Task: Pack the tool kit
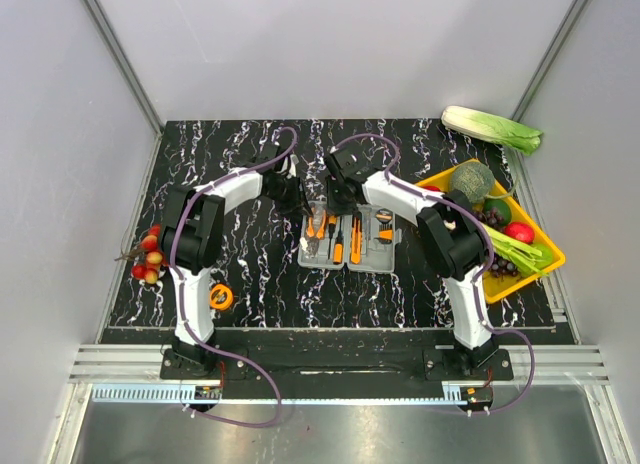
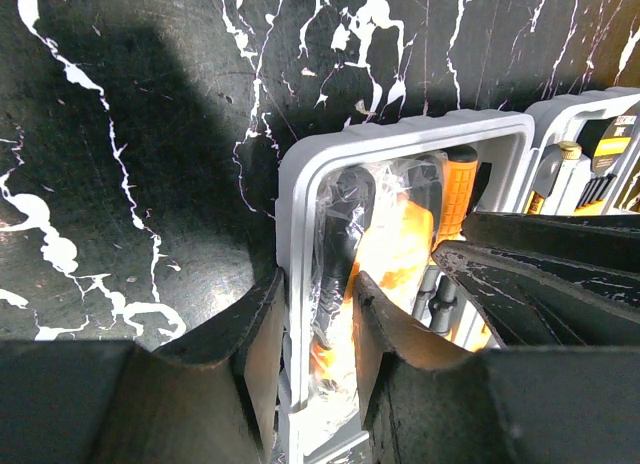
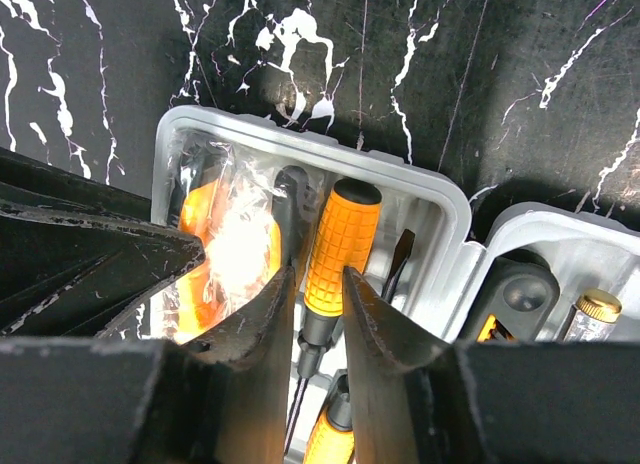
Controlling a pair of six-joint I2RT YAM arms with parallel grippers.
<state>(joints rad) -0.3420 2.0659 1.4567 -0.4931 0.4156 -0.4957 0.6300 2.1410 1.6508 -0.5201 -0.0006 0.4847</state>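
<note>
Crowding L gripper [image 2: 320, 284]: R gripper [image 3: 318, 279], seemingly.

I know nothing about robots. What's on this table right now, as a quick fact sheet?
Case: grey tool case, open flat, mid-table
Contents: orange-and-black tools, plus a plastic-wrapped bundle
Left end effector: astride a case wall
Right end effector: astride the orange screwdriver handle
Elsewhere: yellow vegetable tray at right, orange ring near left
</note>
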